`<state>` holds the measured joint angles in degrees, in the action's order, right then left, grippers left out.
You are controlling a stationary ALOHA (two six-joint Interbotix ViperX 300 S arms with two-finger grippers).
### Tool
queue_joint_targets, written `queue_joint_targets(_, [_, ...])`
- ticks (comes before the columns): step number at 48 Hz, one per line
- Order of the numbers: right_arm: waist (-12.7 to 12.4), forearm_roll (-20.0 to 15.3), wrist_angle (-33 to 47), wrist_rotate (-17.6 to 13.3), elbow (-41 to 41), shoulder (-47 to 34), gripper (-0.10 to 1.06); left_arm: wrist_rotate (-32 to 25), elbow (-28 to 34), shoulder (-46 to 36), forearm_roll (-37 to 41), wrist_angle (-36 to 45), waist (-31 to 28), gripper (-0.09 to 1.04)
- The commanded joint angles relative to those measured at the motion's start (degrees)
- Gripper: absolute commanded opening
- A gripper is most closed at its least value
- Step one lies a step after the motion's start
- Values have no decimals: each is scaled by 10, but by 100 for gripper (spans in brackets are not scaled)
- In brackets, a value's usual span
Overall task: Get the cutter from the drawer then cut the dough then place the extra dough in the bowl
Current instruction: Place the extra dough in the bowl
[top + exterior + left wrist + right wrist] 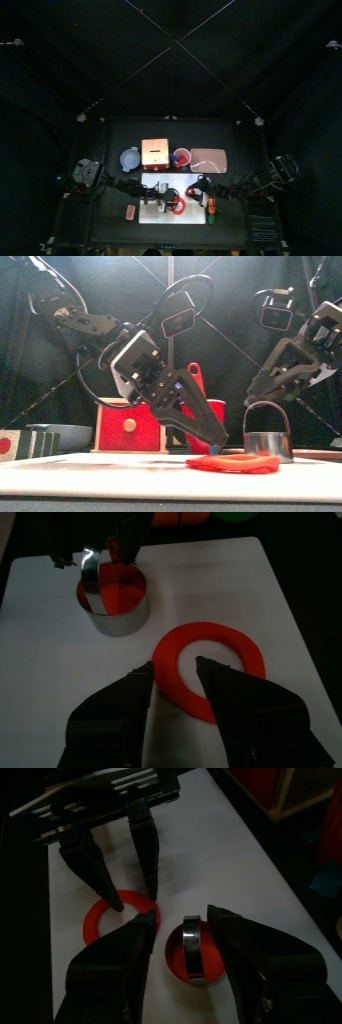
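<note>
A red dough ring (211, 662) lies on the white cutting board (287, 622). My left gripper (174, 669) is open above the ring; in the front view it (211, 444) comes down at a slant onto the ring (235, 463). Right beside the ring stands the round metal cutter (114, 600), with a red dough disc inside it. My right gripper (183, 923) is open above the cutter (191, 950). The cutter's rim rests on the board.
Behind the board stand the wooden box (156, 153) with its red drawer front (130, 428), the blue-grey bowl (130, 157) left of it and the pink tray (210, 158) to the right. A red cup (207, 416) with knives and a sushi roll (40, 441) stand near.
</note>
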<state>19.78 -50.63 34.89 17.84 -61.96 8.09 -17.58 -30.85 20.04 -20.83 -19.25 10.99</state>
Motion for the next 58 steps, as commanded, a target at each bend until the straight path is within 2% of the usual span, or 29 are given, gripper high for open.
queue_joint_targets(1, [-3, 11, 2, 1, 4, 17, 82, -4, 18, -9, 2, 0, -5, 86])
queue_joint_targets(20, [-4, 33, 0, -1, 1, 34, 82, -12, 69, 24, 20, 68, -18, 85])
queue_joint_targets(49, [-11, 33, -5, -1, -5, 38, 82, -10, 70, 33, 18, 95, -23, 77])
queue_joint_targets(58, [-13, 32, -5, -1, -6, 38, 82, -8, 71, 33, 18, 95, -19, 65])
